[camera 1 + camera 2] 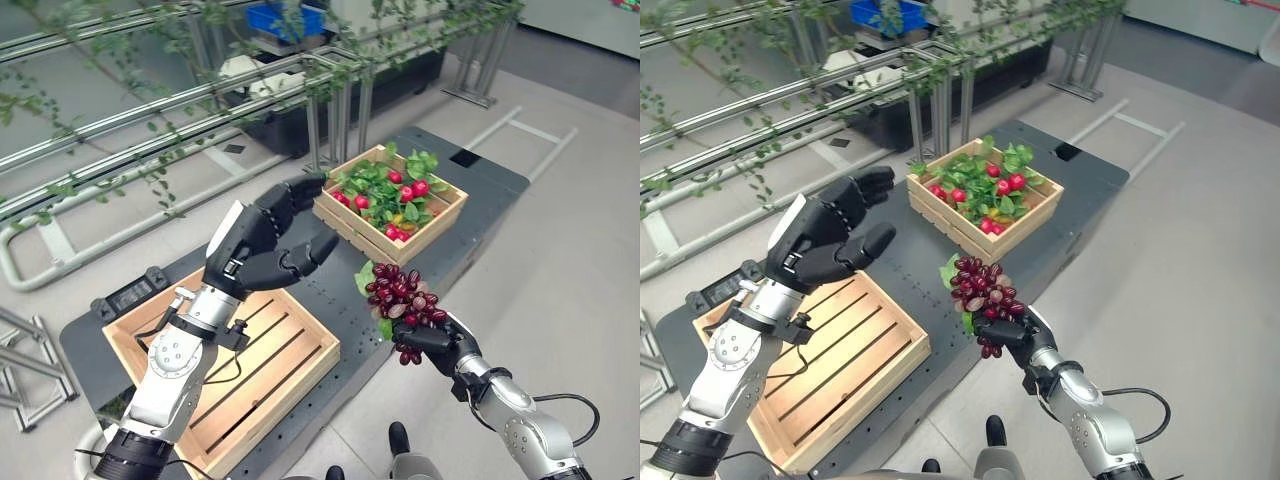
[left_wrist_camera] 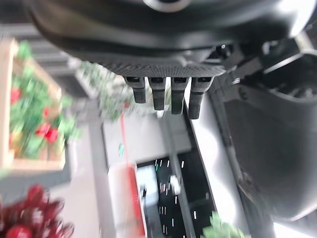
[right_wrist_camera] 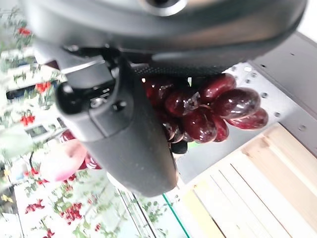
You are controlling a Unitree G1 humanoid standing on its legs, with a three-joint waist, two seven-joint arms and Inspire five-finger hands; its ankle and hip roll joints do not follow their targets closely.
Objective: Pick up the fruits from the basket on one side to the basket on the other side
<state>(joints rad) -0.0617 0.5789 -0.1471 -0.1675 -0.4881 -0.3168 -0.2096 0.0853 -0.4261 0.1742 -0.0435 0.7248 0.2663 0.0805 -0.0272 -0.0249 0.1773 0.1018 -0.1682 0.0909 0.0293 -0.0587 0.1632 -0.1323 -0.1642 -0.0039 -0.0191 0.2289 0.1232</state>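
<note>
Dark red grapes [image 1: 402, 295] sat gripped in the right hand [image 1: 437, 340], between the fruit crate [image 1: 392, 203] and the bare wooden crate [image 1: 225, 362]. Above that bare crate, the left hand [image 1: 262, 243] hung loose, fingers spread. No writing could be read.

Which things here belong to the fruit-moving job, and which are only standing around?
Belonging to the job:
- bunch of dark red grapes, held in the right hand
- full basket with red fruits and leaves
- empty basket near the open left hand

Only standing around:
- metal pipe frame with leafy vines
- blue crate behind
</note>
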